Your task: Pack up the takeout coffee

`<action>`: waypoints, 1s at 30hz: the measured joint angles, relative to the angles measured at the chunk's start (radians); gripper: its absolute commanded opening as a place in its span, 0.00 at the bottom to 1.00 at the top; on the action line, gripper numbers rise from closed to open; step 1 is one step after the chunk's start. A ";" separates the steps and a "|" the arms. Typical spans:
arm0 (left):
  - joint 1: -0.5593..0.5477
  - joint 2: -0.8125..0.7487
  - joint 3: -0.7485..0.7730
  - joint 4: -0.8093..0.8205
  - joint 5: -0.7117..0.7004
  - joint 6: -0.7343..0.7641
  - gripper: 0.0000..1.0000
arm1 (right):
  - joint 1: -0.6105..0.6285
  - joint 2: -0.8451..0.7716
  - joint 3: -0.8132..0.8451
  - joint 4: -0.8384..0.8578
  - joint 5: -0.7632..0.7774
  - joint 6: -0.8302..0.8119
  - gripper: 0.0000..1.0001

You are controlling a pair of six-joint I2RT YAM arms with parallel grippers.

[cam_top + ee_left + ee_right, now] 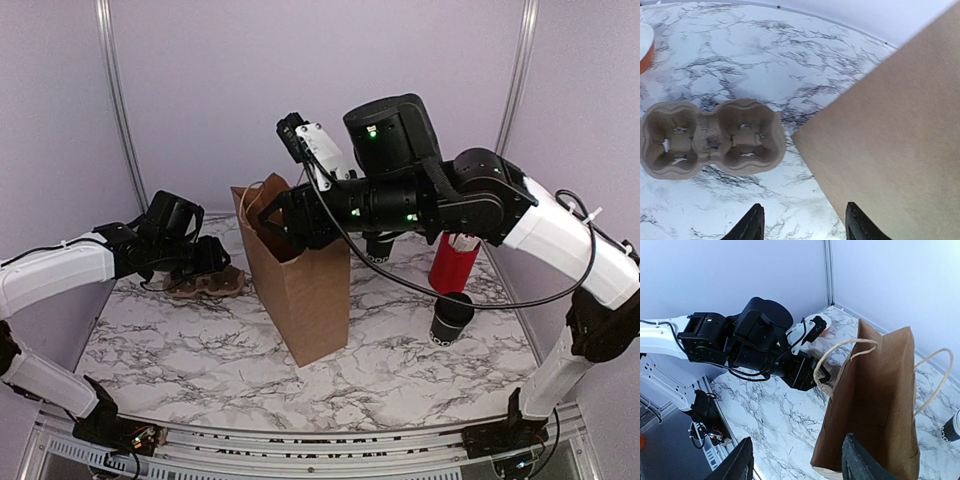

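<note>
The takeout coffee [452,318], a small black cup with a black lid on top, stands on the marble table right of the brown paper bag [303,285]. My right gripper [285,228] hovers at the bag's open top, open and empty. In the right wrist view the right gripper [799,466] has one finger over the bag [880,405] and the other over the table. My left gripper [212,258] is open and empty, low over the table left of the bag. In the left wrist view the left gripper [805,227] is beside the bag's wall [890,125].
A brown pulp cup carrier [205,283] lies by the left gripper and shows in the left wrist view [710,137]. A red cylinder of white sticks [455,262] and a black cup [380,247] stand behind the coffee. A white-rimmed black cup [952,427] shows at the right wrist view's edge.
</note>
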 measured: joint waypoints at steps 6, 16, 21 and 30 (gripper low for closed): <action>0.115 -0.001 -0.011 -0.048 -0.034 0.024 0.56 | 0.000 -0.083 -0.072 0.063 0.023 -0.006 0.67; 0.200 0.130 -0.013 -0.083 -0.033 0.073 0.57 | -0.002 -0.323 -0.387 0.135 0.086 0.005 0.86; 0.208 0.191 -0.003 -0.090 -0.034 0.087 0.56 | -0.009 -0.477 -0.535 0.171 0.133 0.037 1.00; 0.222 0.240 0.014 -0.092 -0.036 0.100 0.58 | -0.076 -0.678 -0.780 0.212 0.198 0.108 1.00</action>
